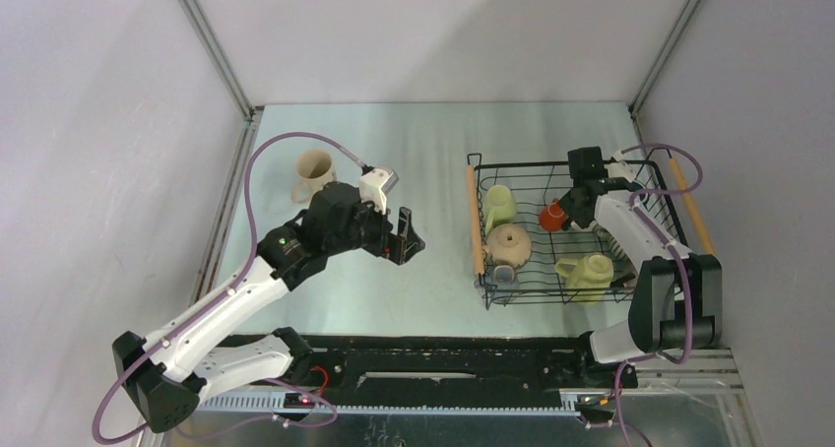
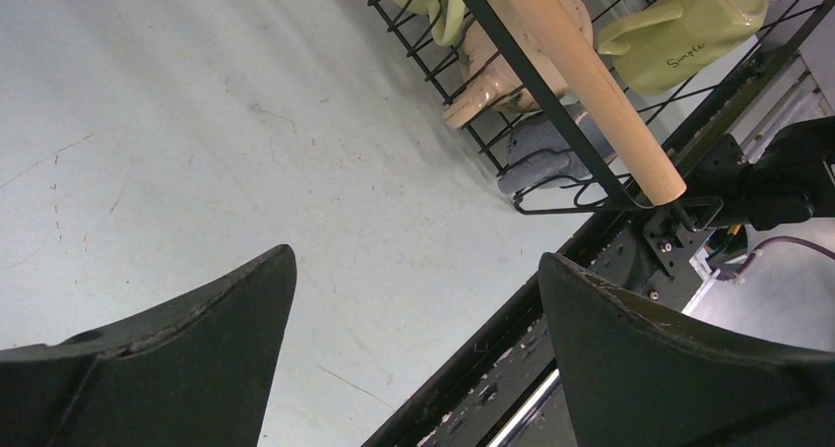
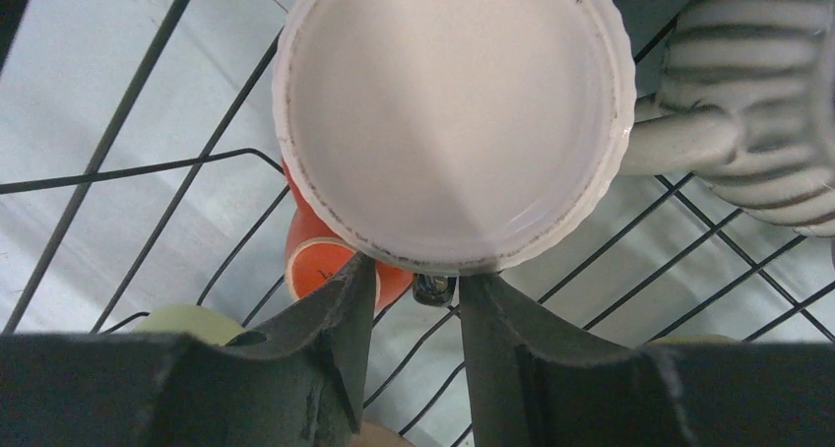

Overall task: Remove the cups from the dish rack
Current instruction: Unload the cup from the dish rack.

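The black wire dish rack [image 1: 551, 164] stands on the right of the table. It holds a pale yellow-green cup [image 1: 499, 208], a tan teapot [image 1: 509, 243], an orange-red cup [image 1: 553, 216], another yellow-green cup [image 1: 588, 273] and a grey cup [image 1: 504, 282]. My right gripper [image 1: 579, 203] is down in the rack. In the right wrist view its jaws [image 3: 418, 275] stand narrow under the round base of a white fluted cup [image 3: 453, 112]; the grip point is hidden. A cream ribbed cup [image 3: 758, 102] lies beside it. My left gripper [image 1: 412, 238] is open and empty over the table.
A tan cup [image 1: 313, 174] stands upright on the table at the far left, outside the rack. The rack's wooden rod handle [image 2: 581, 83] and near corner show in the left wrist view. The arms' black base rail [image 1: 443, 358] runs along the near edge.
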Controlling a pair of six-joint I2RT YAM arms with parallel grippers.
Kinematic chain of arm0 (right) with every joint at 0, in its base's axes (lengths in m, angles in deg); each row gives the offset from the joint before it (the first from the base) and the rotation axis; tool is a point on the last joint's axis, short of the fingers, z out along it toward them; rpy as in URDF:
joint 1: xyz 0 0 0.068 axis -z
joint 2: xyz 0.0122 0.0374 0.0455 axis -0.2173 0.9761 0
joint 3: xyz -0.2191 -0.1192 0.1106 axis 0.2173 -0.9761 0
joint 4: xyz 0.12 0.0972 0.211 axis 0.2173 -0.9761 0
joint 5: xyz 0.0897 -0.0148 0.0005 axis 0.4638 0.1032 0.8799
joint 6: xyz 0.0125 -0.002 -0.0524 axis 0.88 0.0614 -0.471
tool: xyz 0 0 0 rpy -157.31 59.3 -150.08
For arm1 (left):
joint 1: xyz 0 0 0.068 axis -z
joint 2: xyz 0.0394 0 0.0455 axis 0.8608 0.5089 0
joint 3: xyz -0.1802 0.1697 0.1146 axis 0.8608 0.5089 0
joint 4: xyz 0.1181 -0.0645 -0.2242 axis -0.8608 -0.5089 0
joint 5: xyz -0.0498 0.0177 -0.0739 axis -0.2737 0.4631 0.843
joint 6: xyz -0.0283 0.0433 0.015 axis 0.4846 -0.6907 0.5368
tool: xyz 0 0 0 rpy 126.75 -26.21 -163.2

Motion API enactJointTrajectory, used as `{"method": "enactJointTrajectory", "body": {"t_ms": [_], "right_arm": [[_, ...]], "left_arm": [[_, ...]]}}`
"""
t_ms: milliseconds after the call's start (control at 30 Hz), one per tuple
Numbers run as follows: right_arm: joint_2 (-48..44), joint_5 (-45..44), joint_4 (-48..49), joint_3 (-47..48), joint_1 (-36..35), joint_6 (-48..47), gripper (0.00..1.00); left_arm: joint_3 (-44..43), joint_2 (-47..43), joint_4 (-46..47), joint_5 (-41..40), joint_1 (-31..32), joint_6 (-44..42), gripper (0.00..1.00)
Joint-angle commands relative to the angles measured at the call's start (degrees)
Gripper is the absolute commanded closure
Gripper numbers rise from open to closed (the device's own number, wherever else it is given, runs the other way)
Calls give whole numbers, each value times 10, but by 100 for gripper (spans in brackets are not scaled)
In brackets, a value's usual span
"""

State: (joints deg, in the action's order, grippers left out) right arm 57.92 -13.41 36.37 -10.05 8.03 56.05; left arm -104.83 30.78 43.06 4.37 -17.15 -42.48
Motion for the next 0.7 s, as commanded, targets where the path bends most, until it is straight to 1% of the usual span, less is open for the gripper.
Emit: {"method": "enactJointTrajectory", "body": {"t_ms": [0, 333, 667], "right_arm": [[10, -24, 27, -10, 2, -2, 57], [10, -43, 42, -38, 1, -8, 62], [19, -50, 58, -50, -1, -20, 65]], "left_arm": [[19, -16, 18, -3, 3, -16, 0], [20, -12, 18, -6, 3, -17, 0], [21, -5, 17, -3, 4, -17, 0]]}}
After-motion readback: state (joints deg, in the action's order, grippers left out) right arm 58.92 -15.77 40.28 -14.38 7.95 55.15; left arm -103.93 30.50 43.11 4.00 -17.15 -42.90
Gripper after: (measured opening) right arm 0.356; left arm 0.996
